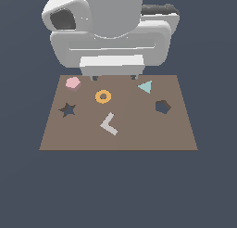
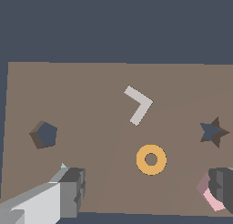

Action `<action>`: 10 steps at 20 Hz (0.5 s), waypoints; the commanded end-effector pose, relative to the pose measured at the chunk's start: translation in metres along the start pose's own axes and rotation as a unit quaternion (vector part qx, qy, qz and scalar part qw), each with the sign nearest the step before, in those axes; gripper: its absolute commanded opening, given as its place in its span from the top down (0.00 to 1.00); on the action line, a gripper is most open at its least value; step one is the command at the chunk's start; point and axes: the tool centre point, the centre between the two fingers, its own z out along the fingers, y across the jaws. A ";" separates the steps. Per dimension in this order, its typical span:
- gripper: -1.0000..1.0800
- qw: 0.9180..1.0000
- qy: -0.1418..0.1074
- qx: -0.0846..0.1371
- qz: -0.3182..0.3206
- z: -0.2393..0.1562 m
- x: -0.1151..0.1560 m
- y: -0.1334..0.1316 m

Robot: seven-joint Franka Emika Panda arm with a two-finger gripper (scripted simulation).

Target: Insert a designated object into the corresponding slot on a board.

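Pink pentagonal block (image 1: 72, 83): upper left of exterior frame, on board (image 1: 139, 136) near its far edge.
Rel. to gripper (image 1: 114, 77): block lies off toward exterior view's left, outside the fingers; wrist view shows one finger (image 2: 223, 186) partly over it.
Fingers spread wide, holding nothing.
Look: pale pink, five-sided, low, no clear long axis.
Pentagon-like slot (image 1: 162, 106): right of frame, well apart.
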 end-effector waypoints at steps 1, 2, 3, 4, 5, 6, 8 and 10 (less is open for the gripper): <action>0.04 1.000 -0.001 0.000 -0.010 0.004 -0.005 0.004; 0.04 1.000 -0.001 0.000 -0.015 0.007 -0.008 0.006; 0.04 1.000 -0.002 0.000 -0.020 0.009 -0.011 0.008; 0.04 1.000 -0.002 0.000 -0.026 0.011 -0.013 0.011; 0.04 0.999 -0.003 0.000 -0.032 0.014 -0.017 0.014; 0.04 0.999 -0.003 0.000 -0.039 0.017 -0.020 0.017; 0.04 0.999 -0.004 0.000 -0.054 0.023 -0.027 0.023; 0.04 0.998 -0.005 0.000 -0.070 0.030 -0.035 0.031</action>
